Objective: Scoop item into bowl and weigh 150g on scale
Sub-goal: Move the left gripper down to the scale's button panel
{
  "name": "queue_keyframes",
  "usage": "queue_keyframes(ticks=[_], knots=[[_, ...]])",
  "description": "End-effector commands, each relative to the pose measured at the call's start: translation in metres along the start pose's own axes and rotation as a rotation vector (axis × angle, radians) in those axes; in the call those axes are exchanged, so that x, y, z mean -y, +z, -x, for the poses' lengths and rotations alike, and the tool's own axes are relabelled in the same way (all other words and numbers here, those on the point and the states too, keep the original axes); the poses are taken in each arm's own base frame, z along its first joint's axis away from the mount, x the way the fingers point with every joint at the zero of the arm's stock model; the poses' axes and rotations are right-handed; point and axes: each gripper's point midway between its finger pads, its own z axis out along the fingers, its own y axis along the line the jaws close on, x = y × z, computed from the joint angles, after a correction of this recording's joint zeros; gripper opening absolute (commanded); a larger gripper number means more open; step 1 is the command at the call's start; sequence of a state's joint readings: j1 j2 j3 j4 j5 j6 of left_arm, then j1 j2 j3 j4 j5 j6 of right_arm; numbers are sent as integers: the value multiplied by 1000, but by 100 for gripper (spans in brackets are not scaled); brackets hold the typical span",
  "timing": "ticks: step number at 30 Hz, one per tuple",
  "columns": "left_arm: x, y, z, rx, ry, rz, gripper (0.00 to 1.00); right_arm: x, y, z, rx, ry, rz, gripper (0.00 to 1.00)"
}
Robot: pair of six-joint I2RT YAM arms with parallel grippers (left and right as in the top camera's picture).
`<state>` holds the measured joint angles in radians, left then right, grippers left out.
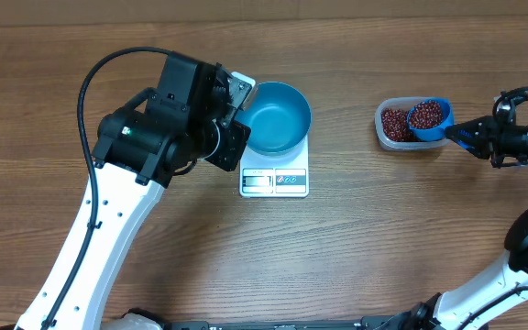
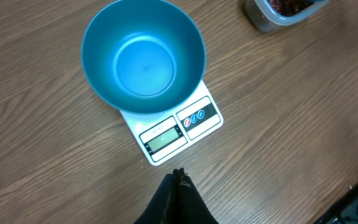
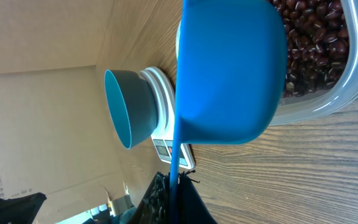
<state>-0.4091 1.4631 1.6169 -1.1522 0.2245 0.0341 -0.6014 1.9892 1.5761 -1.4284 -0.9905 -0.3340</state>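
Note:
The empty blue bowl (image 2: 143, 56) stands on the white scale (image 2: 173, 134) at mid-table. My left gripper (image 2: 179, 173) is shut with nothing in it, raised above the table just beside the bowl's left rim. At the right, my right gripper (image 3: 178, 180) is shut on the thin handle of a blue scoop (image 3: 229, 68). The scoop (image 1: 429, 116) is held above a clear tub (image 1: 392, 137) and is loaded with dark red beans (image 1: 428, 114). More beans (image 3: 312, 43) lie loose in the tub below it.
The left arm's black body (image 1: 168, 119) hangs over the table just left of the bowl. Bare wooden tabletop (image 1: 356, 229) stretches between the scale and the tub. A cardboard wall (image 3: 36, 37) stands behind the table.

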Motion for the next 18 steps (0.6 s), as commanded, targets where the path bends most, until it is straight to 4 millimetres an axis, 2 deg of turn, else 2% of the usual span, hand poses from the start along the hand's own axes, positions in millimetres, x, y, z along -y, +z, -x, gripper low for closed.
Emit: queue_keyframes(ticks=[1,5,9,18], knots=[[15,-8,9,45,63,-67,4,-5,1,2,9,-14,42,4],[24,0,5,34,167,-81,4,-5,2,2,10,-18,42,4],[37,23,-12,-11,239,-109,4,-6,2,2,11,-36,42,4],[42,59,-33,-39,281,-129,4,-6,2,3,11,-37,42,4]])
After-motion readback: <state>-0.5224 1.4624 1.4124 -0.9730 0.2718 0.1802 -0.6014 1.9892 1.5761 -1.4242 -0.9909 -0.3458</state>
